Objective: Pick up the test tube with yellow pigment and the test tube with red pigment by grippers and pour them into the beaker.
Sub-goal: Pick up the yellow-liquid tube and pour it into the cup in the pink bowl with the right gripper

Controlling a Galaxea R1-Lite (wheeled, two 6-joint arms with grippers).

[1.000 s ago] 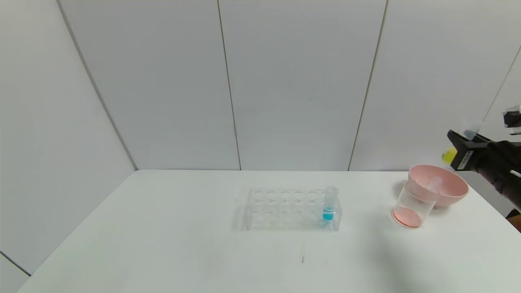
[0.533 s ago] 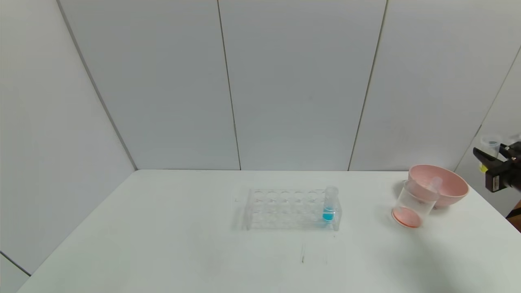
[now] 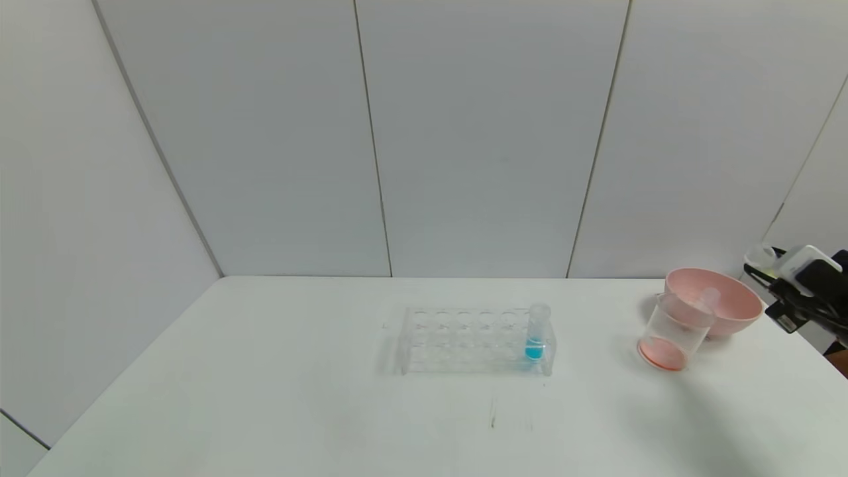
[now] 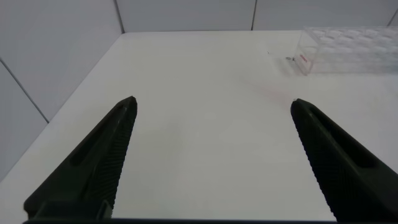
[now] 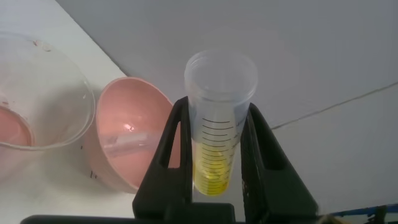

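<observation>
My right gripper (image 3: 762,273) is at the table's far right, just right of the pink bowl, and is shut on the test tube with yellow pigment (image 3: 760,256). In the right wrist view the tube (image 5: 217,149) sits between the fingers (image 5: 177,143) with yellow liquid in its lower part. The beaker (image 3: 672,330) stands in front of the bowl with orange-red liquid at its bottom; it also shows in the right wrist view (image 5: 43,99). No tube holding red liquid shows. My left gripper (image 4: 212,102) is open and empty above the table's left side.
The pink bowl (image 3: 719,308) holds an empty clear tube (image 3: 707,296) that lies on its side. A clear rack (image 3: 464,339) at mid table holds a tube with blue liquid (image 3: 536,334). The rack's end shows in the left wrist view (image 4: 354,46).
My right gripper, with the yellow tube, swung right and down, then came back a little toward the bowl. The tube is now tilted. The rest has not moved.
</observation>
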